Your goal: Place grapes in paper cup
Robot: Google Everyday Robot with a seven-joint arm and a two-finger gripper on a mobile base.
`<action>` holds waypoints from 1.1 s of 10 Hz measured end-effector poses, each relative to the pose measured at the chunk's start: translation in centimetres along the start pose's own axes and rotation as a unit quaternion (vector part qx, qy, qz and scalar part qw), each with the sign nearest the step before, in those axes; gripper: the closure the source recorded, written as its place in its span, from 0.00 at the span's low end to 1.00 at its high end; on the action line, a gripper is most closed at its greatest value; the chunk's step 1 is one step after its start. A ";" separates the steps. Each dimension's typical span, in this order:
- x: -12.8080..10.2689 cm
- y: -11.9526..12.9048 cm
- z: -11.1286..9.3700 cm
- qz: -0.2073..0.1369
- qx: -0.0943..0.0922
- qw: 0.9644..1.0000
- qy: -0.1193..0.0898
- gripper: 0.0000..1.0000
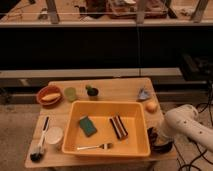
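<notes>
The grapes [152, 133] are a small dark bunch at the table's right edge, just right of the yellow bin. My gripper [157, 140], on a white arm [186, 126] that reaches in from the right, is low over them and shut on them; its dark body hides most of the bunch. The paper cup [54, 135], white and wide, stands upright at the table's front left, on the far side of the bin from the gripper.
A yellow bin [107, 106] fills the table's middle, holding a green sponge [87, 126], a dark striped block [118, 127] and a fork [95, 147]. Behind it stand an orange bowl [49, 95], a pale green cup [70, 93] and a small green plant in a black pot. A yellow-orange fruit [151, 106], a blue-grey object [144, 93] and a black brush [39, 146] also lie here.
</notes>
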 end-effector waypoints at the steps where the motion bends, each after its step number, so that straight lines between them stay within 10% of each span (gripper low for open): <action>1: 0.2 0.0 -1.0 0.008 0.000 1.000 0.002 1.00; 11: -1.5 -3.3 -21.2 0.024 0.083 0.996 0.015 1.00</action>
